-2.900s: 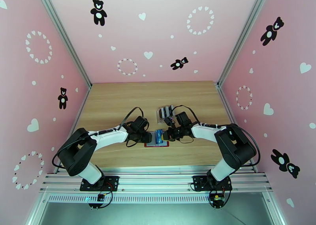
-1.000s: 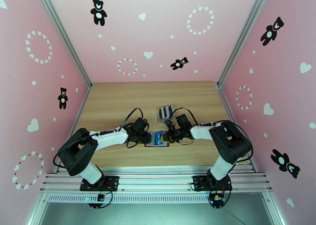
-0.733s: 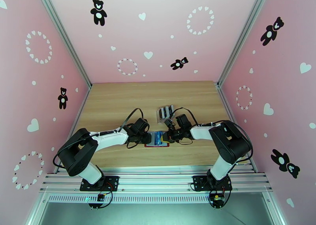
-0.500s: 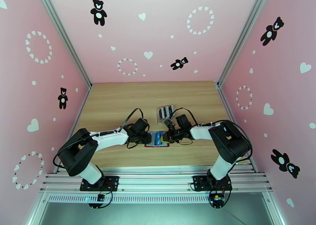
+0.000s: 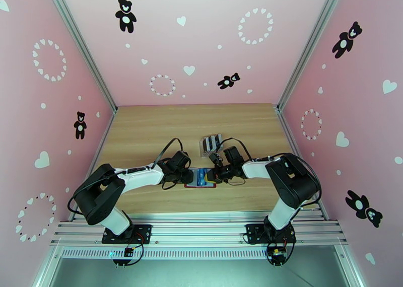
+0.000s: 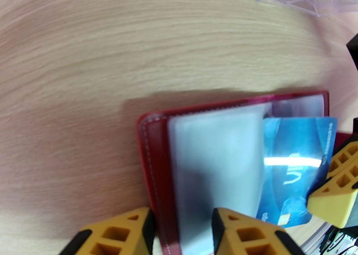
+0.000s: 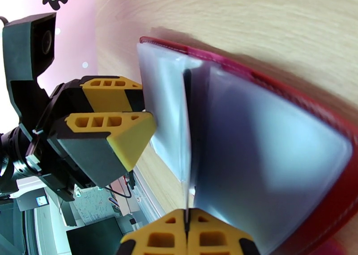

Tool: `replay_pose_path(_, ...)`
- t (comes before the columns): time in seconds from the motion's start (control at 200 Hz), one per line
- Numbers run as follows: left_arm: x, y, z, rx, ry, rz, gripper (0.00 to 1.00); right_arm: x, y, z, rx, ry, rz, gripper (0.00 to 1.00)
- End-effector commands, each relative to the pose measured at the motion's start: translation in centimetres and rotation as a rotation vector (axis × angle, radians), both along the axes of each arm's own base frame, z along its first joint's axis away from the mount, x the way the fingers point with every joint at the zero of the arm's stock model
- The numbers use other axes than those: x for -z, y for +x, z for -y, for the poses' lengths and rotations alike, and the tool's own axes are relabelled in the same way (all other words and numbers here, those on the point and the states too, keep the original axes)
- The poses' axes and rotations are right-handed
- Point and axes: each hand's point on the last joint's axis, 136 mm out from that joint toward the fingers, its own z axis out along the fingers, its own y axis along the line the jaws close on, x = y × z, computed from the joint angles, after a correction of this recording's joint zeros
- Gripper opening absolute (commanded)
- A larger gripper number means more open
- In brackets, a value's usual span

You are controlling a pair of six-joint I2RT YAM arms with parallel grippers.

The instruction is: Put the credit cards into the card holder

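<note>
Presently: card holder (image 6: 154, 162), dark red with pale stitching, lying open on the wooden table (image 5: 151, 127), toward 6 o'clock from the table's centre, between the two arms. Cloudy clear sleeves fan out from its spine. Credit card (image 6: 291, 162), glossy blue with pale lettering, part-way into a sleeve toward the holder's 3 o'clock side, outer edge protruding. Right gripper (image 7: 186, 220), at 3 o'clock of the holder: fingers pressed together, pinching that card's edge. Left gripper (image 6: 181, 224), at 9 o'clock: fingers slightly apart, over the red cover edge and a sleeve, with nothing clamped between them. Clear slotted rack (image 5: 211, 144), at 1 o'clock of the holder, apart from it, dark and pale cards standing inside. Yellow fingers crowd both ends of the holder
</note>
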Motion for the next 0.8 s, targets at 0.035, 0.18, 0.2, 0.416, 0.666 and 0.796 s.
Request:
replay_pose_path(0.035, 2.0, -2.6, -0.3, 0.027, 0.03, -0.088, 0.42, 0.5, 0.0, -0.2, -0.003, -0.016, -0.021, 0.0)
replay_pose_path(0.18, 2.0, -2.6, -0.3, 0.027, 0.028, -0.089, 0.42, 0.5, 0.2, -0.3, 0.004, -0.021, -0.018, 0.0)
replay_pose_path(0.2, 1.9, -2.6, -0.3, 0.027, 0.027, -0.088, 0.42, 0.4, 0.2, -0.3, 0.004, -0.019, -0.015, 0.0)
replay_pose_path(0.416, 1.9, -2.8, -0.3, 0.026, 0.022, -0.091, 0.42, 0.4, 1.0, -0.2, 0.04, -0.046, -0.001, 0.0)
replay_pose_path(0.666, 1.9, -3.1, -0.2, 0.024, 0.014, -0.091, 0.42, 0.5, 1.1, -0.1, 0.046, -0.057, -0.009, 0.0)
replay_pose_path(0.796, 2.0, -3.2, -0.1, 0.023, 0.013, -0.094, 0.42, 0.6, 0.6, 0.0, 0.032, -0.065, -0.017, 0.0)
